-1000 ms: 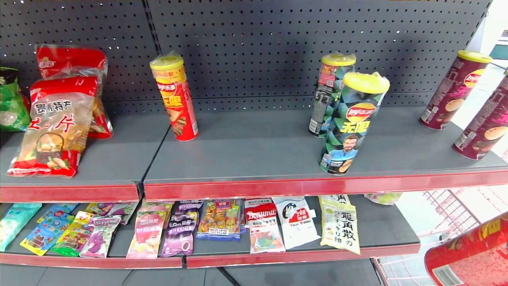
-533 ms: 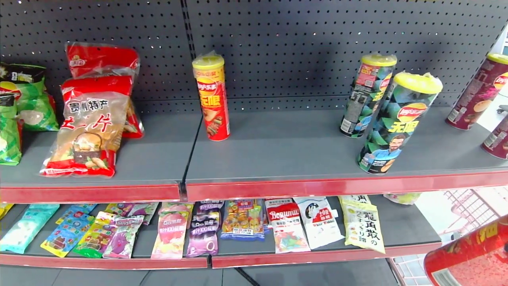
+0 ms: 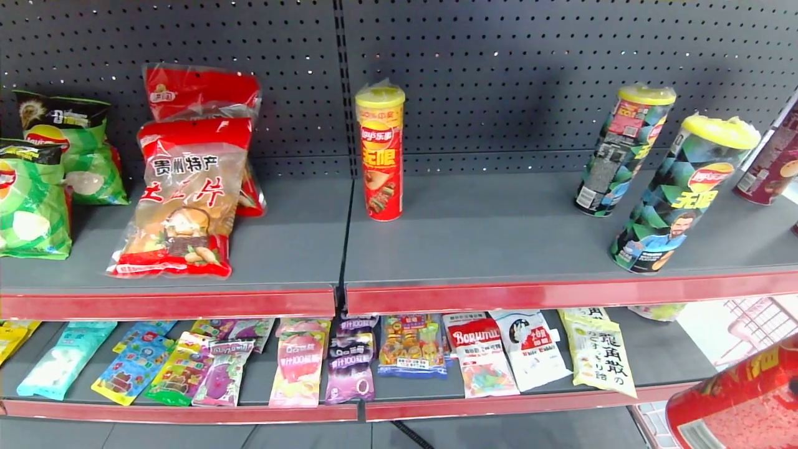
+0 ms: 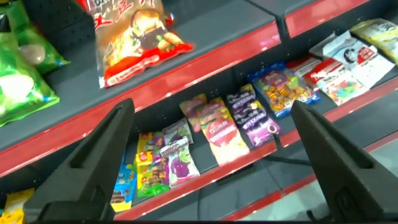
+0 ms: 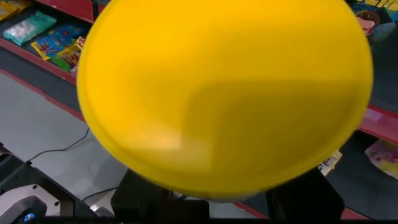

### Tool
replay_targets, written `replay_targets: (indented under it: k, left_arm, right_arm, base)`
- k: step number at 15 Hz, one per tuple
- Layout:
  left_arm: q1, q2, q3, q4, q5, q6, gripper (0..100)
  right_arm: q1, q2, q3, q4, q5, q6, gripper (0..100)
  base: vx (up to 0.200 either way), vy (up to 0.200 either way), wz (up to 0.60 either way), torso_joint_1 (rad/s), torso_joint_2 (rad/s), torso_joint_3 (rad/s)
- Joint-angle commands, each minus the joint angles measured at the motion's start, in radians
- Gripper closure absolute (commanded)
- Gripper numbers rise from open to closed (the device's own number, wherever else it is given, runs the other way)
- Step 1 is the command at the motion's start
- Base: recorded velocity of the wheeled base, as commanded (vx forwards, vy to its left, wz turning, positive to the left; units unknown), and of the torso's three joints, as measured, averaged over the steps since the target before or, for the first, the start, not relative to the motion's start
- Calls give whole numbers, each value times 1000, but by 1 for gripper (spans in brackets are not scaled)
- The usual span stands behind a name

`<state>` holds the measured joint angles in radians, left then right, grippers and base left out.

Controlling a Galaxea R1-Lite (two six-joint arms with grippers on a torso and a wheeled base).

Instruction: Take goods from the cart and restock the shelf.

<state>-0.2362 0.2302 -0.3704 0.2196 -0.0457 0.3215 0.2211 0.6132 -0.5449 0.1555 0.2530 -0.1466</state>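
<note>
A red chips can point(image 3: 739, 405) juts into the head view's lower right corner, below the shelf's level. Its yellow lid point(image 5: 224, 93) faces the right wrist camera, and my right gripper point(image 5: 224, 202) is shut on the can's body behind it. On the upper shelf point(image 3: 499, 237) stands a matching red can point(image 3: 379, 153) with a yellow lid, near the middle. My left gripper point(image 4: 211, 112) hangs open with nothing in it, in front of the lower shelf's candy packs point(image 4: 217, 127).
Two dark patterned cans point(image 3: 682, 193) and a maroon can point(image 3: 770, 162) stand at the right of the upper shelf. Red snack bags point(image 3: 184, 199) and green chip bags point(image 3: 31, 199) sit at the left. Bare shelf lies between the red can and the patterned cans.
The head camera has swung to the left, so the whole shelf sits farther right in the picture. The held red can stays in the lower right corner.
</note>
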Motion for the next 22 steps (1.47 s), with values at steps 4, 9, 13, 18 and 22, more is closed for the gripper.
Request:
replay_targets:
  k: [4,9,13,18,22]
  left_arm:
    - [0,-20,1,-2,3,1,0]
    - [0,-29,1,-2,6,-1,0]
    - [0,-31,-4,-2,9,1,0]
    - [0,-42,5,0,6,1,0]
    - [0,-35,4,-2,3,-1,0]
  right_arm:
    - [-2,5,-6,-1,-1,-1,100]
    - [-2,5,-1,-2,2,-1,100]
    - [1,7,-3,-2,3,-1,100]
    - [1,5,-1,-2,2,-1,100]
    - [1,7,2,-2,3,-1,100]
  base:
    - [0,0,0,0,0,0]
    - [80,0,0,3,2,2]
    - [200,0,0,0,2,0]
    - [0,0,0,0,0,0]
    - [0,150,0,-3,2,2]
